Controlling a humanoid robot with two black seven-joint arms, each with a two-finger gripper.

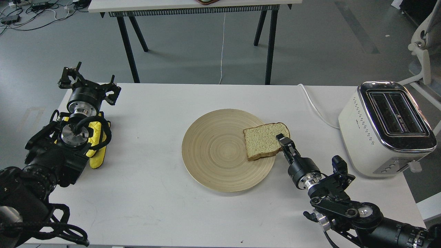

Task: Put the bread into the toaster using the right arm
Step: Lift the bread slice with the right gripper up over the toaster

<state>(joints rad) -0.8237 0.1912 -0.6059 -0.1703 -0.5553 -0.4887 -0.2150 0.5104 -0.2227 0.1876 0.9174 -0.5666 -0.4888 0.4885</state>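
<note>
The bread [263,140] is a pale tan slice with a brown crust, lying flat on the right part of a round wooden plate [213,151]. My right gripper [283,141] reaches in from the lower right, and its dark tip sits at the slice's right edge, overlapping the crust. Its two fingers cannot be told apart, so I cannot tell whether it holds the slice. The cream-white toaster [386,127] with a chrome top stands at the table's right edge, both slots empty. My left gripper [89,82] rests at the far left of the table, fingers spread and empty.
The toaster's white cord [315,106] runs across the table between the plate and the toaster. A yellow object lies beneath my left arm. A second table on black legs [131,51] stands behind, and a white chair [423,44] is at the far right.
</note>
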